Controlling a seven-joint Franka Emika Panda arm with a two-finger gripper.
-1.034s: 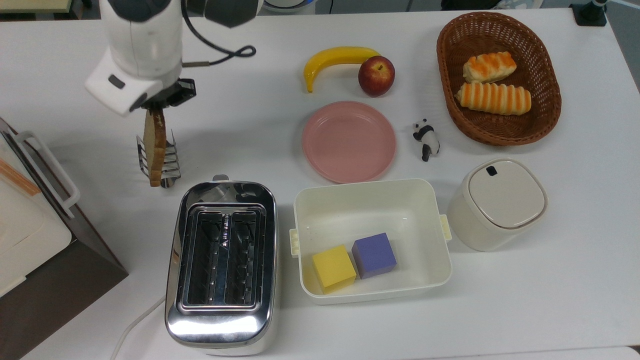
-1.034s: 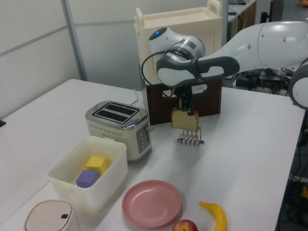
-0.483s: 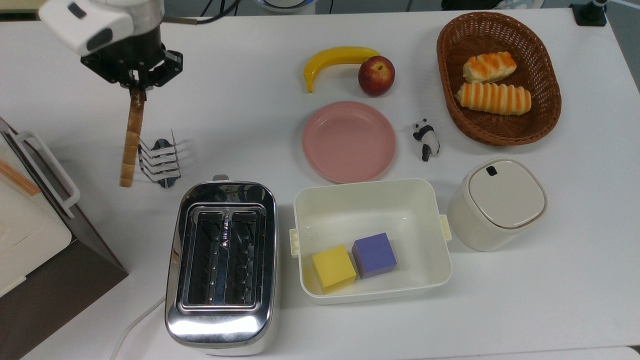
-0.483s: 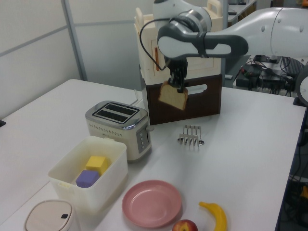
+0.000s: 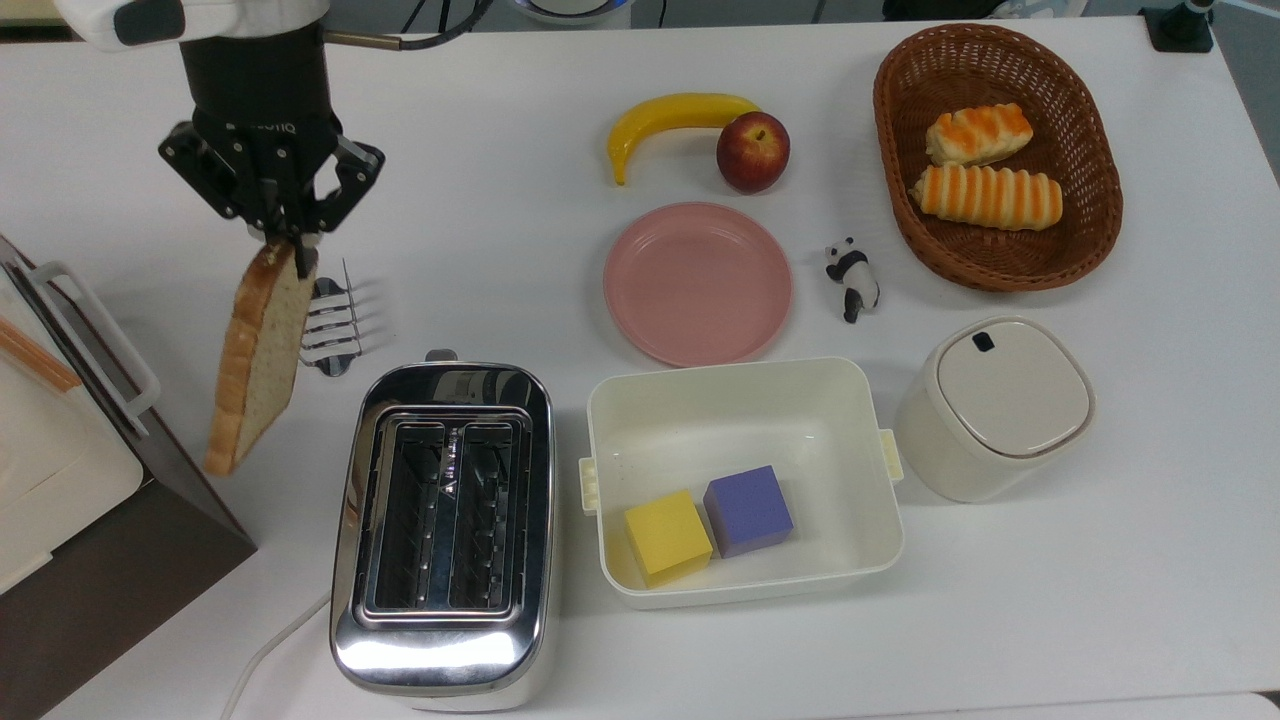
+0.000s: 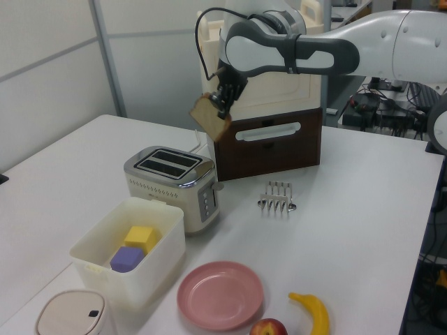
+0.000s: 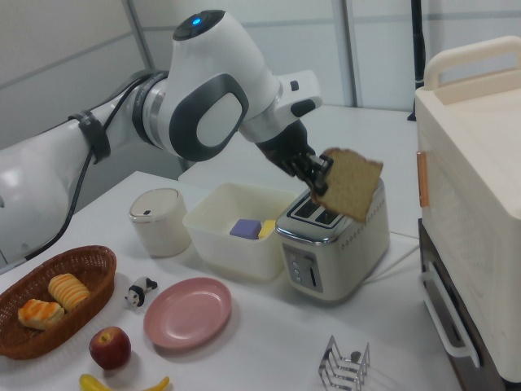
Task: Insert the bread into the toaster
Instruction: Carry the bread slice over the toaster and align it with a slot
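My gripper [image 5: 290, 245] is shut on one edge of the bread [image 5: 258, 360], a tan slice with a darker crust. The slice hangs tilted in the air, up and to the top view's left of the toaster [image 5: 440, 650]. In the left view the bread [image 6: 211, 116] is held high by the gripper [image 6: 222, 105], above and behind the chrome toaster [image 6: 171, 183]. In the right view the slice [image 7: 350, 185] hovers just over the toaster [image 7: 330, 240], pinched by the gripper [image 7: 317, 183]. Both dark slots are bare.
An empty wire toast rack [image 5: 330, 320] stands to the left view's right of the toaster. A brown and cream cabinet [image 5: 60, 460] sits close at the top view's left. A white bin [image 5: 740, 400] with two cubes, a pink plate [image 5: 697, 282], banana, apple, panda, canister [image 5: 990, 405] and roll basket [image 5: 995, 160] lie to the top view's right.
The bread was lifted out of the toast rack, carried upward, and swung over toward the toaster, tilting as it went. The rack now stands empty.
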